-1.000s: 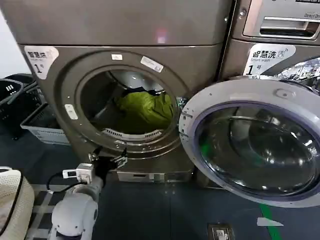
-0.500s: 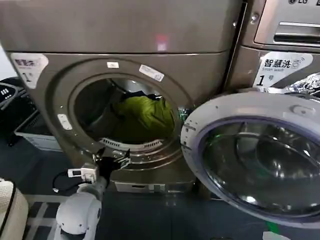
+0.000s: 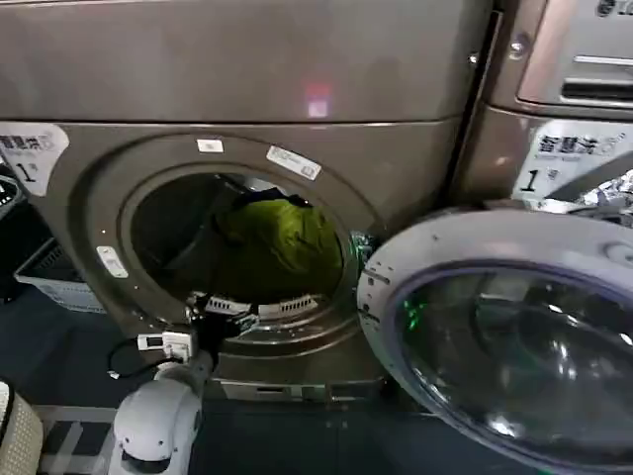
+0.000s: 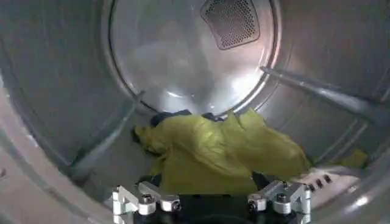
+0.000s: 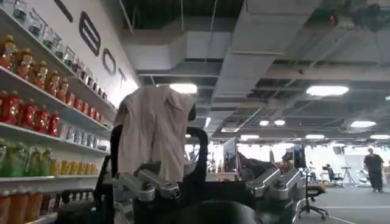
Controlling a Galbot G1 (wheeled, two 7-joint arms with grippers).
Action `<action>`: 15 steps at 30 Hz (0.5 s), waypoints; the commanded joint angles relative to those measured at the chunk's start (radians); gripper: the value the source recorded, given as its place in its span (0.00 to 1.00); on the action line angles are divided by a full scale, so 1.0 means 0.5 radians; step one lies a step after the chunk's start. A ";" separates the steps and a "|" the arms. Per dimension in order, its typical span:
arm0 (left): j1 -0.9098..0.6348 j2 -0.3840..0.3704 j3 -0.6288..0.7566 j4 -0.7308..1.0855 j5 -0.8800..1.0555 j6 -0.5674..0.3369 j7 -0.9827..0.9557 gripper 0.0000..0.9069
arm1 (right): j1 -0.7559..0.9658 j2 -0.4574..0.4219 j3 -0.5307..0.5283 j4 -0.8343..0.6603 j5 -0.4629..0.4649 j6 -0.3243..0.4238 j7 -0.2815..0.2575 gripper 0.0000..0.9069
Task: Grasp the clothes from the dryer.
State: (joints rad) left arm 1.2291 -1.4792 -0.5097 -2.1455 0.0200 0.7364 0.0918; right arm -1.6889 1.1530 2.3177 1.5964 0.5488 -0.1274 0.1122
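While the dryer [image 3: 237, 198] stands with its door [image 3: 504, 336] swung out to the right, the round opening is fully clear, and the left gripper [image 3: 220, 315] sits right at the bottom lip of it. Its fingers [image 4: 137, 199] are spread wide with nothing between them. The clothes [image 3: 277, 245] lie on the drum floor toward the back and a bit right of centre — a yellow-green heap with a dark bit of fabric poking out behind it. In the left wrist view the clothes [image 4: 222, 152] are just ahead of the gripper [image 4: 210, 202] but not touching it, with bare drum wall on both sides and lots of free space above, up to the shiny back plate [image 4: 189, 55] and its vent grille [image 4: 230, 21]. Two drum ribs [image 4: 103, 140] stick out either side of the heap.

The right gripper [image 5: 207, 185] is off somewhere else — pointed at a ceiling and a shelf of bottles [image 5: 36, 115], fingers apart and empty, with a pale garment over a chair back beyond it.

A basket [image 3: 45, 277] sits on the floor left of the dryer.
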 commanded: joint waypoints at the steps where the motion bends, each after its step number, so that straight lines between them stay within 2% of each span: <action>1: -0.014 0.001 0.009 0.023 0.027 0.065 -0.002 1.00 | -0.011 0.005 -0.003 0.006 -0.006 0.005 0.010 1.00; 5: -0.084 -0.008 0.042 0.089 0.064 -0.003 -0.040 1.00 | -0.019 0.004 0.011 0.000 -0.011 0.017 0.010 1.00; 8: -0.242 -0.033 0.087 0.284 0.111 -0.092 -0.050 1.00 | -0.022 0.008 0.015 -0.006 -0.010 0.037 0.004 1.00; 9: -0.334 -0.045 0.098 0.413 0.088 -0.119 -0.052 1.00 | -0.020 0.012 0.011 -0.002 -0.009 0.037 0.004 1.00; 11: -0.541 -0.083 0.116 0.703 0.079 -0.318 -0.125 1.00 | -0.020 0.017 0.003 0.001 -0.008 0.039 0.004 1.00; 15: -0.910 -0.119 0.100 1.072 0.155 -0.417 -0.141 1.00 | -0.013 0.010 -0.007 -0.016 -0.011 0.049 0.001 1.00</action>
State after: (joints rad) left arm 1.0825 -1.5130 -0.4692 -1.9633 0.0613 0.7365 0.0537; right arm -1.6965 1.1601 2.3157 1.5909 0.5440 -0.1070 0.1128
